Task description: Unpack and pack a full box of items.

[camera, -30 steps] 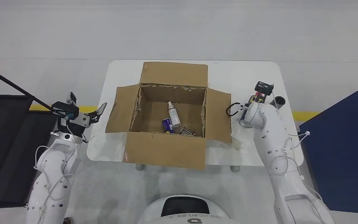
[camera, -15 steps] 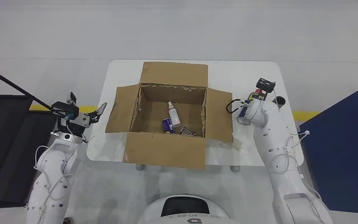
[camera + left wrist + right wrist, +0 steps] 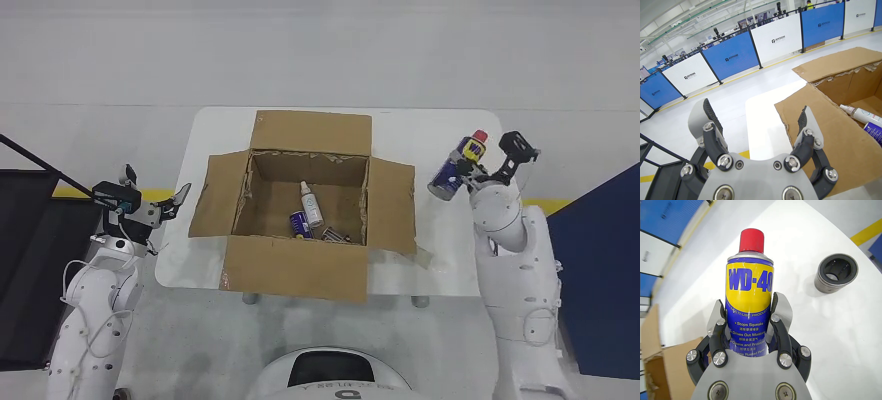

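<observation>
An open cardboard box (image 3: pixel 305 262) sits mid-table with its flaps spread. Inside lie a white spray bottle (image 3: pixel 311 203), a blue can (image 3: pixel 300 222) and some small metal parts (image 3: pixel 335 236). My right gripper (image 3: pixel 463 173) is shut on the lower body of a blue-and-yellow spray can (image 3: pixel 749 283) with a red cap, held above the table's right side, right of the box flap. My left gripper (image 3: pixel 755 111) hangs open and empty off the table's left edge, near the box's left flap (image 3: pixel 829 136); the white spray bottle (image 3: pixel 857 113) shows past that flap.
A grey metal bearing sleeve (image 3: pixel 836 273) stands on the white table (image 3: pixel 440 130) beyond the held can. A black rack (image 3: pixel 25 260) stands left of the table and a blue panel (image 3: pixel 600 260) right of it. Bare tabletop lies right of the box.
My right arm has swung out to the right and raised the spray can away from the box's right flap. The left arm has stayed put.
</observation>
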Robot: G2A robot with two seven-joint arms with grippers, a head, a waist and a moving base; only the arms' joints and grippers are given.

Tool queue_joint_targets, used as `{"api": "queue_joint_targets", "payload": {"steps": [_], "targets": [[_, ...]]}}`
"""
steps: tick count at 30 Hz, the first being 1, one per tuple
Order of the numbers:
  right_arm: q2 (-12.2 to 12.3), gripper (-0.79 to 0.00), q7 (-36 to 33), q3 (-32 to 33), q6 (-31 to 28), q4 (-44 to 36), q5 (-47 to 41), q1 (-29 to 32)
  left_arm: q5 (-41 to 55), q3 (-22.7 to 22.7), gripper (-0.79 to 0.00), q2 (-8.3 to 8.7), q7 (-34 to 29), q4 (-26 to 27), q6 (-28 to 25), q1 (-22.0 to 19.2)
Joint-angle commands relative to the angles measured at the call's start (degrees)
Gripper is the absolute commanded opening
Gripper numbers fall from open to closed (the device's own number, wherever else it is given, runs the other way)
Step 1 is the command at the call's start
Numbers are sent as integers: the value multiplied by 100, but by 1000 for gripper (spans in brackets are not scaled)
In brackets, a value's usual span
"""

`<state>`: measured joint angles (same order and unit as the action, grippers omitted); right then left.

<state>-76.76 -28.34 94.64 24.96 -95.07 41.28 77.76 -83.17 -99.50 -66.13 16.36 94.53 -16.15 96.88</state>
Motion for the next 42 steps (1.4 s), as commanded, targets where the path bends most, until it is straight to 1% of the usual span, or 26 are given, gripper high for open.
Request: {"api": "queue_joint_targets", "payload": {"steps": [1,3,4,6,8,9,11,17,22,27,36,42], "targets": [[-36,-785,334,196,-315,-299,-889,195,0,0,0,0,0,0,0,0],[-72,-785,575,385,-695,-586,-1664,410,0,0,0,0,0,0,0,0],[-87,-785,557,448,-912,-724,-2086,502,0,0,0,0,0,0,0,0],[-88,-785,328,536,-1352,-950,-2634,671,0,0,0,0,0,0,0,0],[-68,-785,-86,457,-1696,-1142,-2797,764,0,0,0,0,0,0,0,0],[-51,-785,-314,373,-1784,-1206,-2720,765,0,0,0,0,0,0,0,0],[-30,-785,-536,95,-1823,-1299,-2383,689,0,0,0,0,0,0,0,0],[-31,-785,-802,-1029,-1577,-1242,-1317,246,0,0,0,0,0,0,0,0],[-38,-785,-1013,-1627,-1546,-1178,-875,-26,0,0,0,0,0,0,0,0],[-30,-785,-1358,-2255,-1467,-990,-28,-261,0,0,0,0,0,0,0,0],[-44,-785,-1646,-3081,-1275,-594,1170,-497,0,0,0,0,0,0,0,0],[-34,-785,-1929,-3494,-1409,-400,2005,-585,0,0,0,0,0,0,0,0]]}}
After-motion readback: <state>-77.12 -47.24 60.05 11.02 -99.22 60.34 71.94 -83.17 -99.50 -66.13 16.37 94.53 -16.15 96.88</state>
